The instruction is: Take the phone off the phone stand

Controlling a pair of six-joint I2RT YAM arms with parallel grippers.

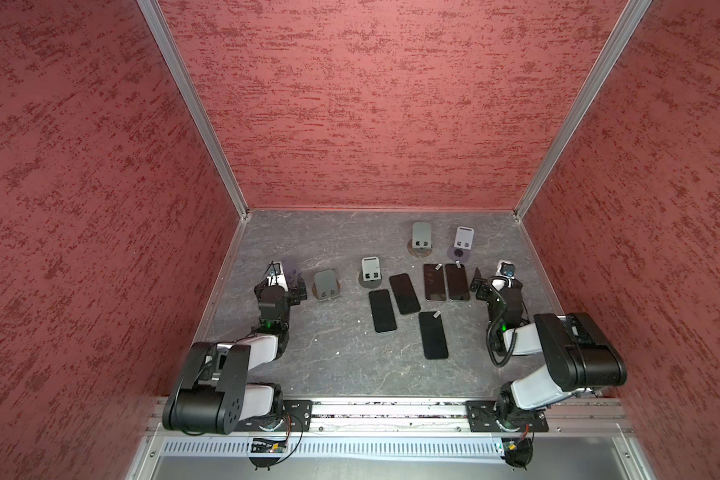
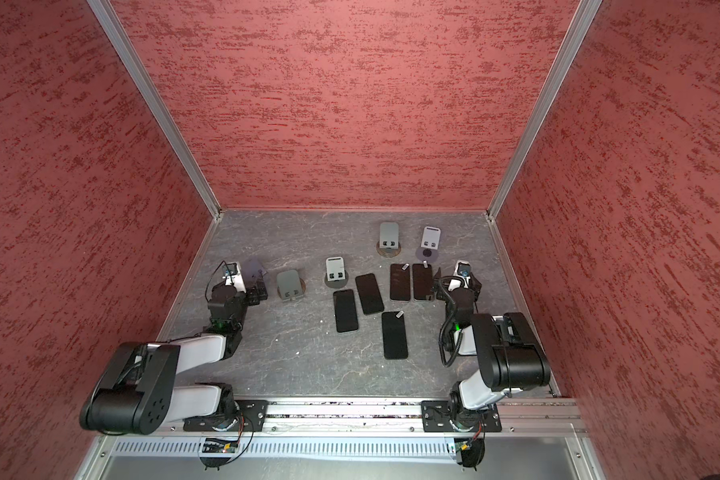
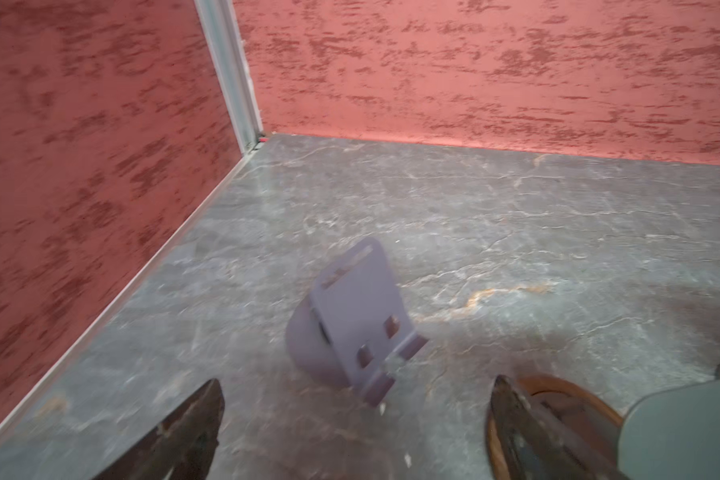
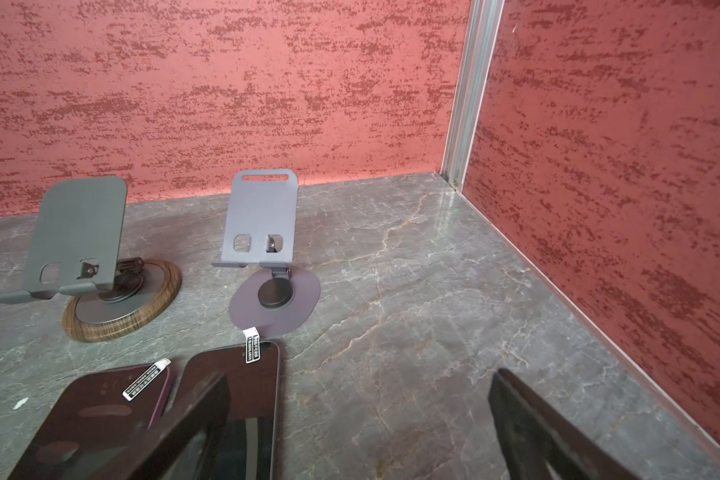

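Note:
Several dark phones lie flat, screen up, on the grey table, among them one (image 1: pixel 382 311) in the middle and one (image 1: pixel 457 282) by my right gripper (image 1: pixel 491 282). Several phone stands stand upright with nothing on them. A purple stand (image 3: pixel 358 316) (image 1: pixel 289 268) is just ahead of my left gripper (image 3: pixel 358 386) (image 1: pixel 281 284), whose jaws are wide open and empty. My right gripper (image 4: pixel 360 374) is open too. One of its fingers (image 4: pixel 200 407) hangs over a phone (image 4: pixel 242 399) without gripping it.
A grey stand on a wood-rimmed base (image 1: pixel 325 284) sits close to my left gripper's right finger (image 3: pixel 516 419). Further stands are at the middle (image 1: pixel 371 270) and the back (image 1: pixel 421 237) (image 1: pixel 463 241). Red walls (image 1: pixel 391 104) enclose three sides.

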